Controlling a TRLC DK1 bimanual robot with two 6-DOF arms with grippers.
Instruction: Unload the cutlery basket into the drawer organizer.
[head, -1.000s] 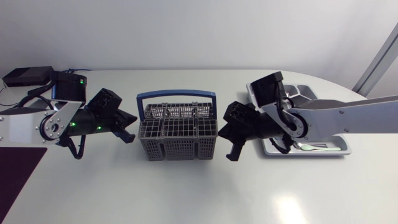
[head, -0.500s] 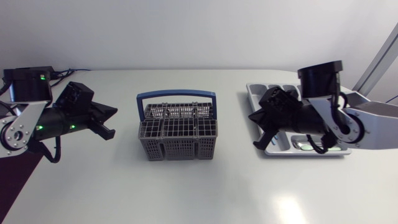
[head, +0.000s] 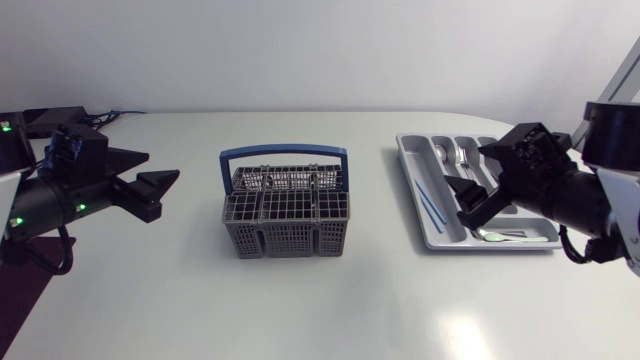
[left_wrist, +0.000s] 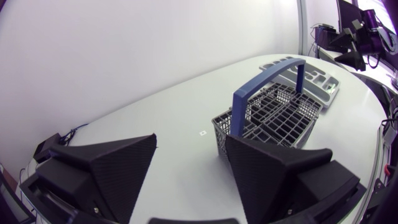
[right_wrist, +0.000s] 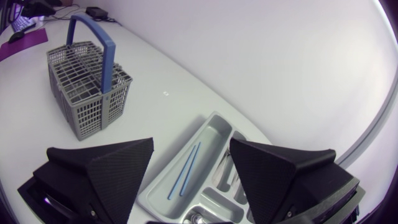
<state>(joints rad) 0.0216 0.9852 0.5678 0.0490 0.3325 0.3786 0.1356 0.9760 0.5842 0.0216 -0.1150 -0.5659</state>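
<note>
Cutlery basket (head: 285, 210) count is easy: one grey one with one blue handle (head: 284, 153), standing upright mid-table. There's one drawer organizer (head: 408, 150) well apart at its 3 o'clock. Two arms, two grippers. The left gripper (head: 165, 193) hangs at the basket's 9 o'clock and the right gripper (head: 465, 195) overlaps the organizer's 3 o'clock side. Both have their fingers spread wide with nothing in them. The right wrist view clearly shows two thin blue sticks (right_wrist: 185, 169) lying side by side in the organizer's long outer compartment, just ahead of the open right gripper (right_wrist: 191, 143). The head view adds silver cutlery (head: 457, 152) in the 12 o'clock compartments, too small for me to count. The left wrist view has the basket (left_wrist: 273, 115) ahead of the left gripper (left_wrist: 189, 140) with the organizer (left_wrist: 323, 84) beyond it. There's nothing in the basket.
</note>
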